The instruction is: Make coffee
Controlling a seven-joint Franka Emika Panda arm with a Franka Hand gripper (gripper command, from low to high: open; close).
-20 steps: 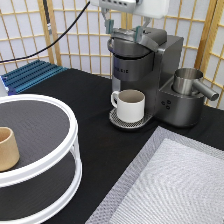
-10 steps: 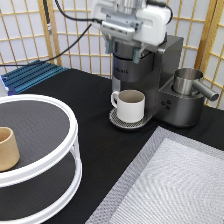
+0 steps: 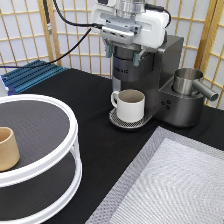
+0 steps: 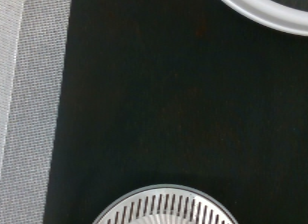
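The coffee machine (image 3: 160,75) stands at the exterior view's top centre. A white mug (image 3: 131,105) with a handle sits on its round drip tray (image 3: 117,120) under the spout. My gripper (image 3: 122,54) hangs right over the machine's top, its two dark fingers spread to either side of the brew head, holding nothing that shows. The coffee pod is out of view. The wrist view shows the black tabletop and the drip tray's slotted grate (image 4: 166,207).
A white two-tier round stand (image 3: 70,150) fills the exterior view's left, with a tan handleless cup (image 3: 7,147) on it. A steel jug (image 3: 187,82) sits on the machine's right side. A grey mesh mat (image 3: 170,185) lies at the bottom right. A blue rack (image 3: 30,75) is at the back left.
My gripper has come down from the exterior view's top, from above the machine to just over its top. The mug and the tan cup have not moved.
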